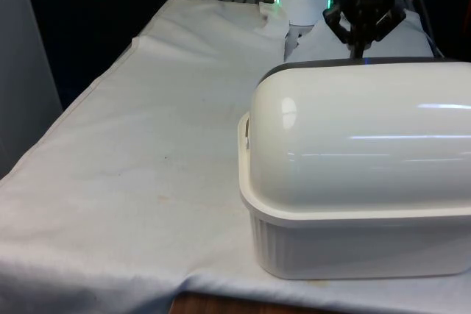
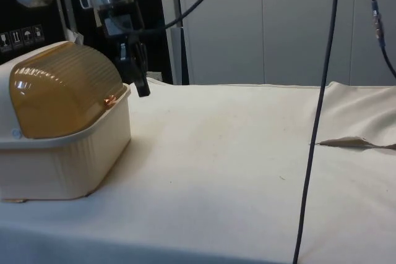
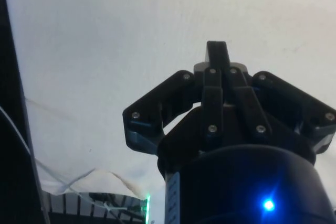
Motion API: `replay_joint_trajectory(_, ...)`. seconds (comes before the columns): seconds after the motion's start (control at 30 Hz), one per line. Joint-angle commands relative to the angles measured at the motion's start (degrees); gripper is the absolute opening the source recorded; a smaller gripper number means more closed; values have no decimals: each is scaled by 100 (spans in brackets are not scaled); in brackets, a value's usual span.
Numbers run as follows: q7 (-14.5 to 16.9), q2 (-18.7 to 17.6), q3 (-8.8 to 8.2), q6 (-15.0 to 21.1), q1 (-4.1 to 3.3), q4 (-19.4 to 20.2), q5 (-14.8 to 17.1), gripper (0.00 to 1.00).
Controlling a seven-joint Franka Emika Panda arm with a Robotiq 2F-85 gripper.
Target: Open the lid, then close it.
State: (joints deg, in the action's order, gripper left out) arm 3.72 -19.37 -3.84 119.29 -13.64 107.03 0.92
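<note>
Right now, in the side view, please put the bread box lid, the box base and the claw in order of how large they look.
1. The base and the amber lid look about alike, so I do not rank them.
2. The claw, beside the lid's front edge, looks clearly smallest.

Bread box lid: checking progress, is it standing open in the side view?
No, the lid sits down over the bread box base, closed.
</note>
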Motion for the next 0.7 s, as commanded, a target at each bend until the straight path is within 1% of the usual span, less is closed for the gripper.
replay_joint_trajectory(0.0, 0, -6, 6, 97, -6, 57, 17, 0)
replay_joint_trajectory(0.07, 0, -23, 0, 86, 0, 52, 0, 0)
replay_joint_trajectory(0.13, 0, 34, 6, 97, 0, 74, 23, 0)
replay_joint_trajectory(0.67, 6, 6, 0, 92, 0, 52, 6, 0)
